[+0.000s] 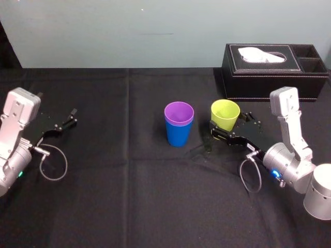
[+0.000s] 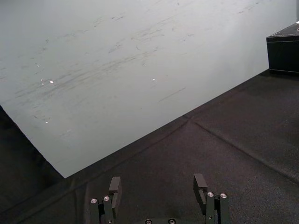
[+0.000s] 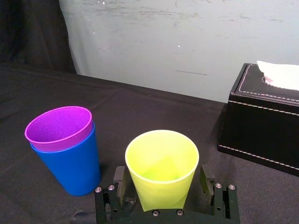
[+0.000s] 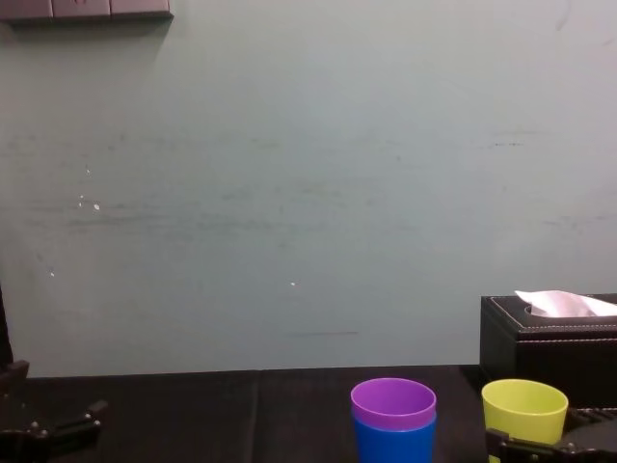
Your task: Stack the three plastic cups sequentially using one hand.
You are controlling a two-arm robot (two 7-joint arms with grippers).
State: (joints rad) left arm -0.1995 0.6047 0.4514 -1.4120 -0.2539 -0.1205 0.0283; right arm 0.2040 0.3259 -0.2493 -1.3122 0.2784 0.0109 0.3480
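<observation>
Purple cup sits in the blue cup mid-table, so 1 left: the yellow-green cup just right of them. Right gripper straddles it, jaws still open, so next it's squeeze, lift, nest. Left gripper parked at the left, open.

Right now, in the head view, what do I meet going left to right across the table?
The left gripper → blue cup with the purple cup nested inside → yellow-green cup, straddled by the open right gripper.

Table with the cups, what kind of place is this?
Probably a robot lab: a black-clothed table, a bare pale wall, the right gripper around the yellow-green cup, the left gripper parked left.
</observation>
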